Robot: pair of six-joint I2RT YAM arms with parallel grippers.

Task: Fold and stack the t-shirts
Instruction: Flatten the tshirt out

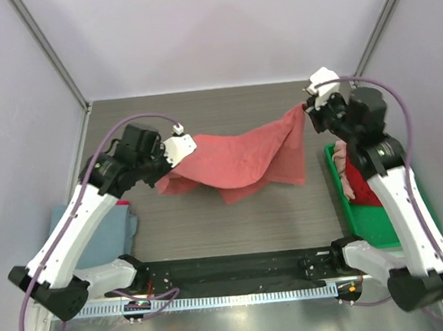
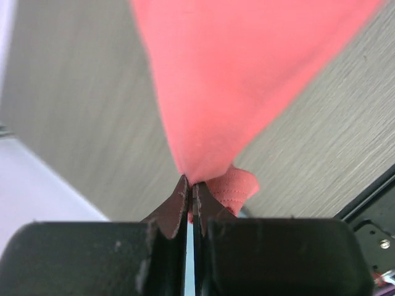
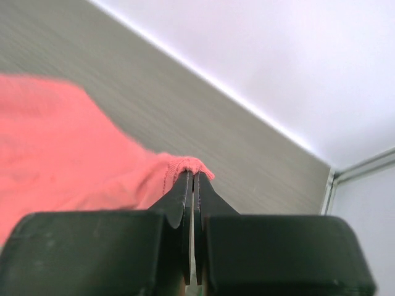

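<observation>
Closest up, the left gripper [image 2: 192, 185] and right gripper [image 3: 192, 180] each pinch an edge of the sagging salmon-red t-shirt [image 1: 240, 160]; I'd pull it taut, then lower it flat onto the table [image 1: 234, 233].

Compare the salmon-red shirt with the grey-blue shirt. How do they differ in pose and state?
The salmon-red shirt hangs stretched and sagging over the middle of the table; the grey-blue shirt lies flat at the near left edge.
Both arms' shut jaws pinch the salmon-red shirt; nothing grips the grey-blue shirt.
Both are plain, unpatterned cloth.
</observation>
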